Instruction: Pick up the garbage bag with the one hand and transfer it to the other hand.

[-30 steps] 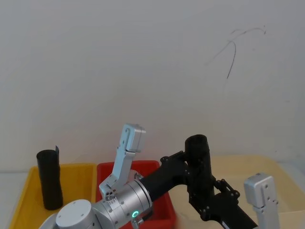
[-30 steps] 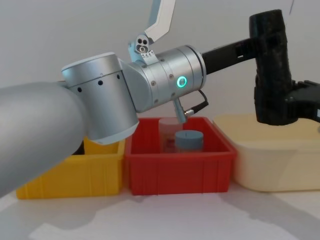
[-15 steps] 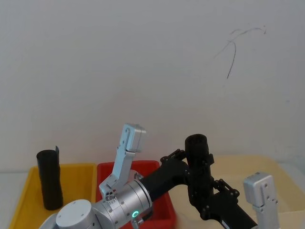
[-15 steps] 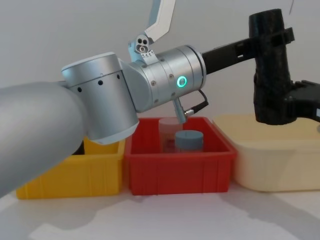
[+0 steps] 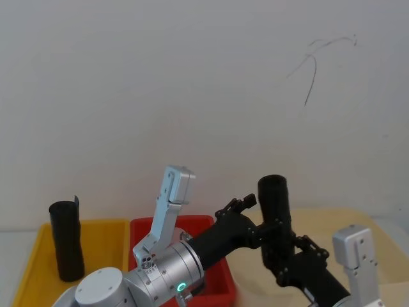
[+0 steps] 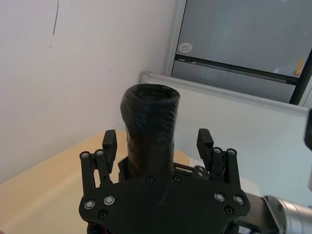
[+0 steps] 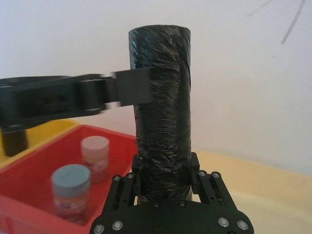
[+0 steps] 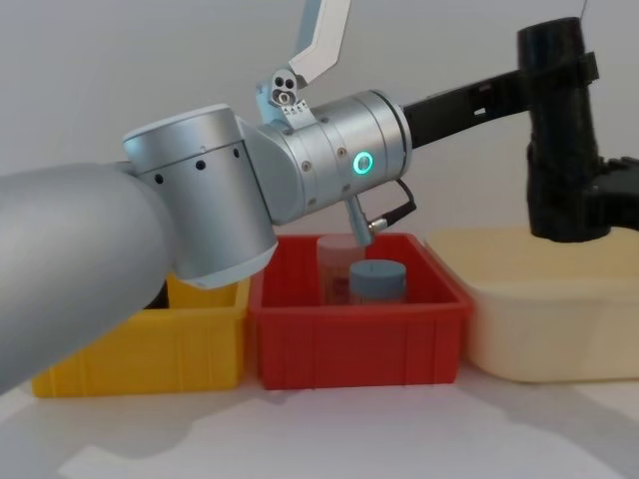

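Thick glossy black garbage bag roll (image 8: pixel 559 130) hangs upright above cream tub (image 8: pixel 529 319), my right gripper (image 7: pixel 165 170) clamped on its base. My left gripper (image 6: pixel 157 141) is open around its top, not touching. Handover looks basically done; left must withdraw.

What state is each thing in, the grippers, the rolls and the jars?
garbage bag: upright, held by its lower end over the cream bin
right gripper: shut on the garbage bag
left gripper: open, fingers either side of the bag
slim roll: upright in the yellow bin
jars: upright, capped, in the red bin
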